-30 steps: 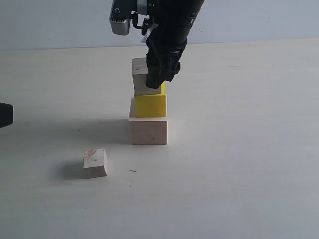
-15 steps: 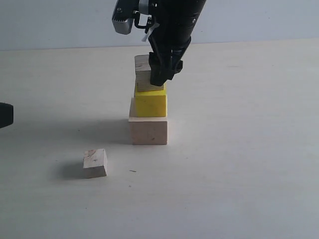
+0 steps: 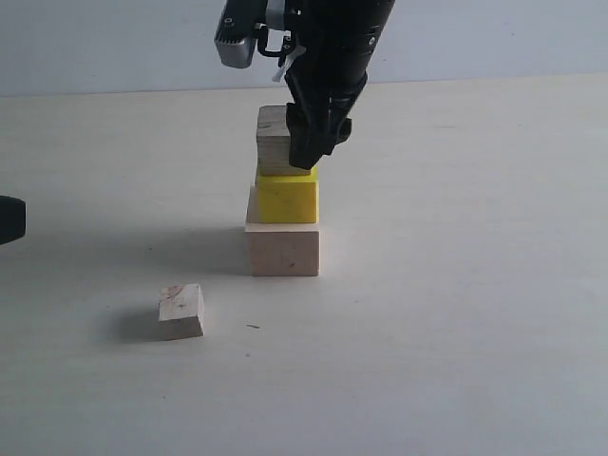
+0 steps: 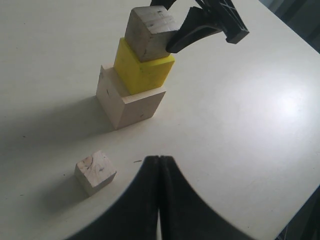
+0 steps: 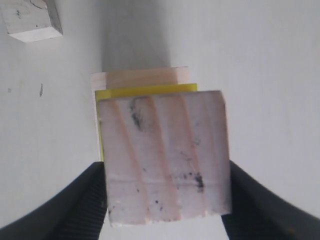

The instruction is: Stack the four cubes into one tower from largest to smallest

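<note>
The pale wood cube (image 3: pixel 283 248) stands on the table with the yellow cube (image 3: pixel 287 198) on top. Over the yellow cube sits the greyish grainy cube (image 3: pixel 274 139) (image 4: pixel 148 31) (image 5: pixel 165 157), with my right gripper (image 3: pixel 306 152) (image 5: pixel 166 200) shut on it; both fingers press its sides. Whether it rests on the yellow cube or hangs just above it I cannot tell. The smallest bare wood cube (image 3: pixel 180 311) (image 4: pixel 95 171) (image 5: pixel 29 19) lies alone on the table, nearer the camera and to the left. My left gripper (image 4: pixel 159 161) is shut and empty, well above the table at the left.
A pale table (image 3: pixel 456 285) carries everything, its far edge meeting a light wall. In the left wrist view the table's edge (image 4: pixel 300 40) shows at the right, with dark floor beyond.
My right gripper has carried the greyish cube a little to the right and squared it over the yellow cube. The left arm and the small cube have not moved.
</note>
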Robot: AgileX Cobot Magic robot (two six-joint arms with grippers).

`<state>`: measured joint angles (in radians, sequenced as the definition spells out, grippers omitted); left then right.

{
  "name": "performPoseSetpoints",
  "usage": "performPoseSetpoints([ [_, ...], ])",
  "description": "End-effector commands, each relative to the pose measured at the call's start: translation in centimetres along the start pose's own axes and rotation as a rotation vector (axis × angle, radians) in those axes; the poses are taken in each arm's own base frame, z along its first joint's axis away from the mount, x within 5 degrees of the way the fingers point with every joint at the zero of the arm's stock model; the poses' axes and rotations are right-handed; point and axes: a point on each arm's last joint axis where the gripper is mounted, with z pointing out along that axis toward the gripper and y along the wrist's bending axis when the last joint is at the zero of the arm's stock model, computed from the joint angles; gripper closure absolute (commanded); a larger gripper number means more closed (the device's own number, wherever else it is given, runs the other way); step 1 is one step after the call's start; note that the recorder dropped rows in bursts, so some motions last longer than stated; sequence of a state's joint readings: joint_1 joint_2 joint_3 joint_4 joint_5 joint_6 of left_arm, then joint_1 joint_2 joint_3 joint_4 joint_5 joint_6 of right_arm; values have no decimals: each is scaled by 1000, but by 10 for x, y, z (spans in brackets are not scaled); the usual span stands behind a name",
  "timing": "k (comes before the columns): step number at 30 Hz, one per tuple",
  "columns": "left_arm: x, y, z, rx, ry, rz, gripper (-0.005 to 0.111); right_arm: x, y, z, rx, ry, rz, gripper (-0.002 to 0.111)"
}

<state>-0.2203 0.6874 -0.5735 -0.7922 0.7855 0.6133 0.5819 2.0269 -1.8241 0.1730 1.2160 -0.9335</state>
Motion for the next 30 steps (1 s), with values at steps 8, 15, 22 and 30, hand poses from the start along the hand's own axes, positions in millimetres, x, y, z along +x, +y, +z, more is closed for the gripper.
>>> performPoseSetpoints([
  [8, 0, 0, 0, -1, -5, -4, 107, -1, 3, -13, 17, -26, -1, 49],
  [15, 0, 0, 0, -1, -5, -4, 107, -3, 7, -39, 75, -73, -10, 49],
  [22, 0, 0, 0, 0, -3, -4, 107, -2, 14, -61, 101, -91, 2, 49],
  [30, 0, 0, 0, 0, -3, -4, 107, 6, 19, -94, 208, -87, 115, 55],
])
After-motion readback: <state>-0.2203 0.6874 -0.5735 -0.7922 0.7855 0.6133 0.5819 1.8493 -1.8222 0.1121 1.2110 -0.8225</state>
